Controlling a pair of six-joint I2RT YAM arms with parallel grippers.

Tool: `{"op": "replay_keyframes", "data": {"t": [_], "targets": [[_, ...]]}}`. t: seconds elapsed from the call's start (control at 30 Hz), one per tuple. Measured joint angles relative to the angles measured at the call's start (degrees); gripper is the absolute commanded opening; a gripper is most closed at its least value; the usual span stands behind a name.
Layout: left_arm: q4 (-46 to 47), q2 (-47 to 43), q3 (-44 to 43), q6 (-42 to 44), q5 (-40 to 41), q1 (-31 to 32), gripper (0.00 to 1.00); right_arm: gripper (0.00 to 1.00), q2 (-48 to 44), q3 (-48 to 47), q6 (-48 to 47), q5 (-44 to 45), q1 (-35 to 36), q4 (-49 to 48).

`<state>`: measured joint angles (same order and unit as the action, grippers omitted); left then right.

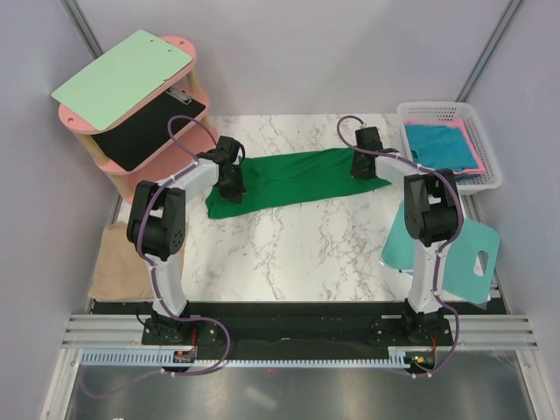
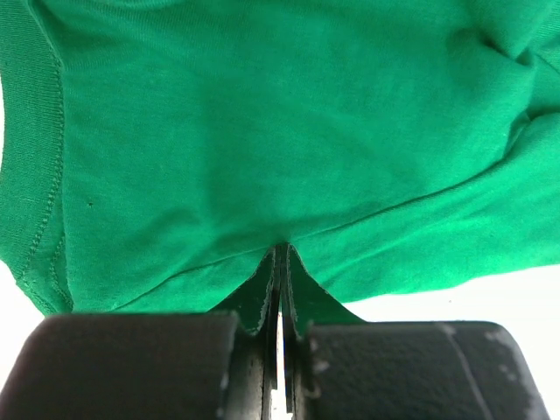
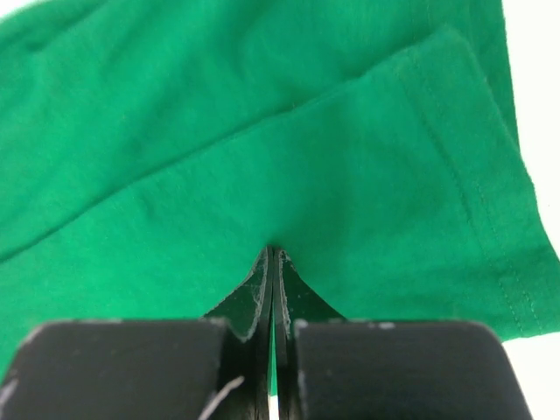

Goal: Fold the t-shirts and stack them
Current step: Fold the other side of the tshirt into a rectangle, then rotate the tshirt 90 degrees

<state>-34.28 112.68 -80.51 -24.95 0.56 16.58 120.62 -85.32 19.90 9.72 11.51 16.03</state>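
Top external shows the dark green t-shirt stretched in a band across the tabletop, near its far edge. The left fingers and right fingers each pinch its cloth tight, one at each end.

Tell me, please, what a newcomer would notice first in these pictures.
A bright green t-shirt stretches across the marble table's far half, pinched at each end by the left end effector and right end effector. At right rear, a white basket holds a teal-blue t-shirt on a pink t-shirt.
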Motion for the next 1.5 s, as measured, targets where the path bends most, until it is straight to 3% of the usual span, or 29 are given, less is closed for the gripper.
{"op": "replay_keyframes", "data": {"t": [0.27, 0.47, 0.77, 0.97, 1.1, 1.23, 1.4, 1.5], "targets": [[-0.39, 1.75, -0.74, 0.02, 2.05, 0.00, 0.02, 0.00, 0.22, -0.42, -1.22, 4.87, 2.38, 3.65], [-4.37, 6.14, -7.85, 0.02, 4.35, 0.00, 0.02, 0.00, -3.93, 4.92, -1.75, 5.66, 5.44, 6.05], [-11.78, 19.43, -28.83, 0.76, 6.82, -0.02, 0.02, 0.00, -16.37, 19.82, -1.90, -0.07, 15.30, 11.80], [-18.21, 31.26, -49.81, 2.27, 5.27, -0.02, 0.02, 0.00, -21.38, 25.81, 0.81, -9.86, 23.96, 14.12], [-19.39, 36.09, -58.60, 2.62, 1.14, 0.02, 0.02, 0.00, -21.92, 27.45, 3.02, -18.40, 28.81, 12.63], [-18.49, 35.19, -56.98, 3.48, -1.09, 0.39, 0.02, 0.00, -21.92, 26.77, 3.41, -20.83, 30.27, 12.31], [-12.20, 20.41, -34.32, 4.07, -3.89, 1.01, 0.02, 0.00, -20.57, 15.85, 2.84, -19.76, 27.58, 11.96], [-10.08, 10.75, -26.21, 4.07, -6.40, 1.25, 0.02, 0.00, -17.97, 5.90, 2.86, -19.71, 24.70, 8.22]]}}
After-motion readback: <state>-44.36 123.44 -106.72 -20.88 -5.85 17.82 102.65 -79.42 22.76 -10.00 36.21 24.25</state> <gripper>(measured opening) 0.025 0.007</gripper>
